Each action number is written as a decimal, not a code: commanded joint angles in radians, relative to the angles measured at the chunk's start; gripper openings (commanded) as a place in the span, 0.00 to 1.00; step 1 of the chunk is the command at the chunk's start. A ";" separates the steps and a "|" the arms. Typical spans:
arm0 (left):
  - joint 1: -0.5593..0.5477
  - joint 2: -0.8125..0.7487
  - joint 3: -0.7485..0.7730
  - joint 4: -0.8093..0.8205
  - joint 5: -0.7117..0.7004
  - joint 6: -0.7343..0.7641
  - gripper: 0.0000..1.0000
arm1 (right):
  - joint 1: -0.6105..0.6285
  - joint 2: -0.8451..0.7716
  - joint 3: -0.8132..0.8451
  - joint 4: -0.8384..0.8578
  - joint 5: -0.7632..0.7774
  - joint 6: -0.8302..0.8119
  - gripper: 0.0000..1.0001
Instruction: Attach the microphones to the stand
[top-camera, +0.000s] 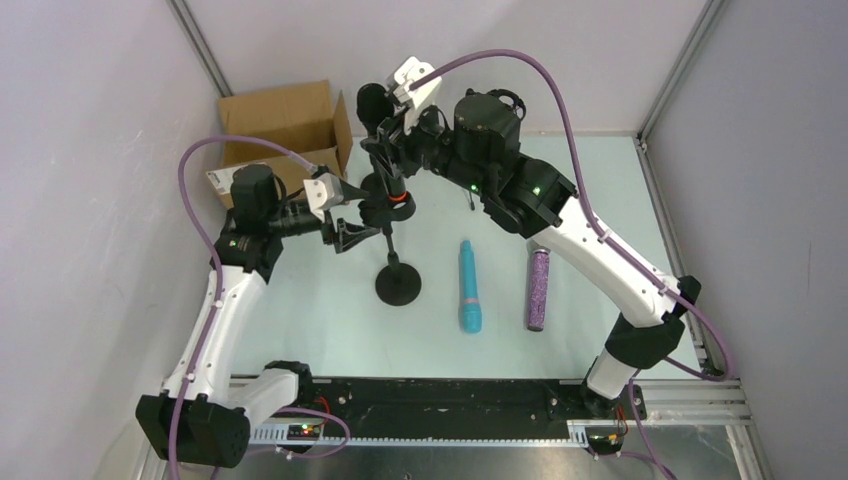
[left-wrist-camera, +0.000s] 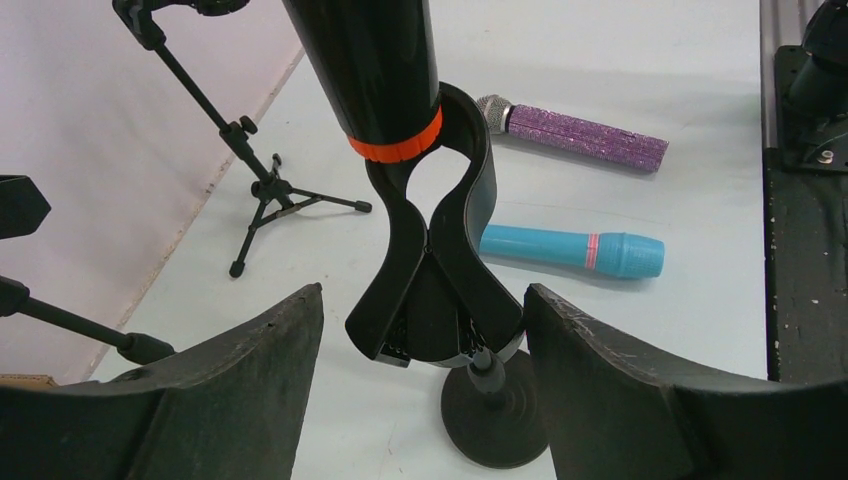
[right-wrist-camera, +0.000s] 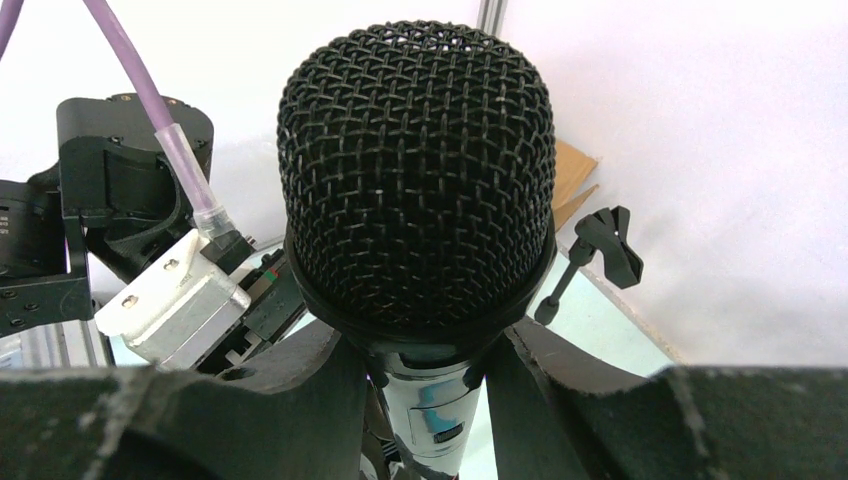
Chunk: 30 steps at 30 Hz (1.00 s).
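The black microphone (top-camera: 384, 150) with its orange-red band (left-wrist-camera: 396, 148) stands nearly upright. Its lower end is just above the curved jaws of the clip (left-wrist-camera: 430, 260) on the round-based stand (top-camera: 398, 284). My right gripper (right-wrist-camera: 435, 400) is shut on its handle just under the mesh head (right-wrist-camera: 415, 170). My left gripper (left-wrist-camera: 425, 325) is open, with one finger on each side of the clip's handles; the right finger (left-wrist-camera: 560, 340) is close to a handle, the left one stands apart. The turquoise microphone (top-camera: 469, 286) and the glittery purple microphone (top-camera: 538, 290) lie on the table, right of the stand.
An open cardboard box (top-camera: 285, 122) stands at the back left. A small tripod stand (left-wrist-camera: 262, 190) and another stand's arm (left-wrist-camera: 70, 325) are near the back wall. A further clip (right-wrist-camera: 610, 250) shows beside the wall. The right arm (top-camera: 590, 240) reaches over the table's right half.
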 joint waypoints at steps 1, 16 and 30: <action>0.006 -0.008 0.041 0.020 0.023 0.013 0.78 | 0.013 0.000 0.057 0.023 0.020 -0.019 0.00; 0.007 -0.032 0.009 0.019 0.000 0.008 0.84 | 0.043 -0.008 0.031 0.004 0.057 -0.036 0.00; 0.007 -0.011 0.009 0.020 0.009 0.003 0.77 | 0.045 -0.005 0.034 -0.010 0.072 -0.057 0.00</action>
